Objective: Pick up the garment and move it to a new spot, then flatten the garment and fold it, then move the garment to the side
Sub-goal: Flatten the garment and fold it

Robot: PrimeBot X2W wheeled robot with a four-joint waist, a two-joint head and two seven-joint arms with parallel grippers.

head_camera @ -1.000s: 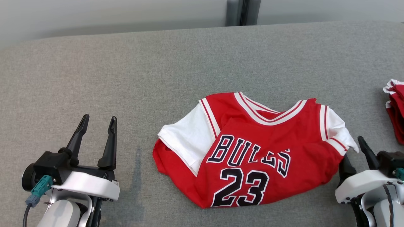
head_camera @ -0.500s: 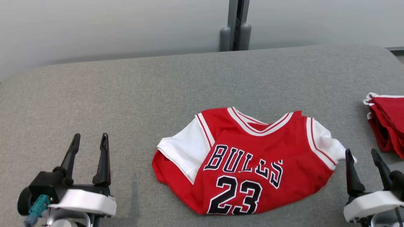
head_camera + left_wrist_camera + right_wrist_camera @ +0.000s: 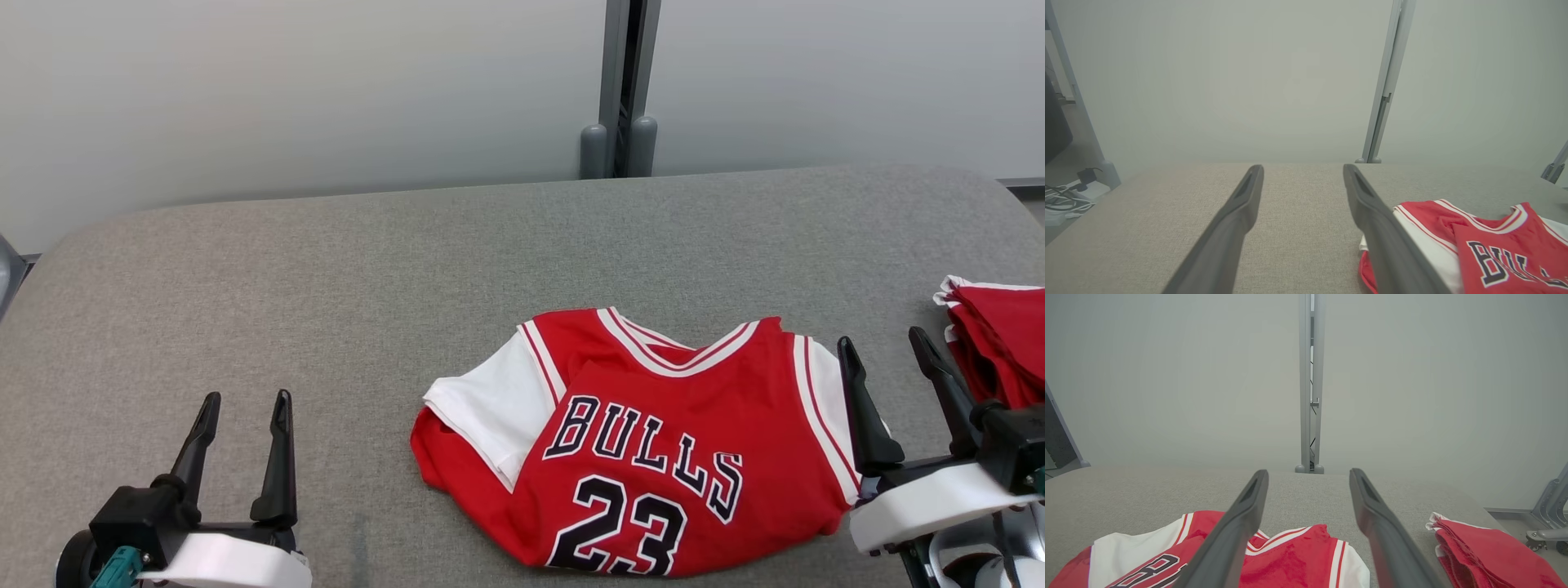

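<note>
The jersey (image 3: 653,457) lies loosely bunched, right of centre on the table (image 3: 408,269). It is red with white sleeves, a striped V-neck and "BULLS 23" in black edged white, and its lower edge is rounded and rumpled. The table is grey woven cloth with rounded corners. The left gripper (image 3: 247,398) is spread and empty, well apart. The right gripper (image 3: 878,336) is spread and empty by the right-hand sleeve. A red pile (image 3: 1000,351) lies beyond.

A red jersey (image 3: 645,457) with white sleeves carries the word "BULLS" in black capitals edged in white across its chest and, just beneath, the number "23" in matching figures; the left wrist view cuts the word off after its first letters.
</note>
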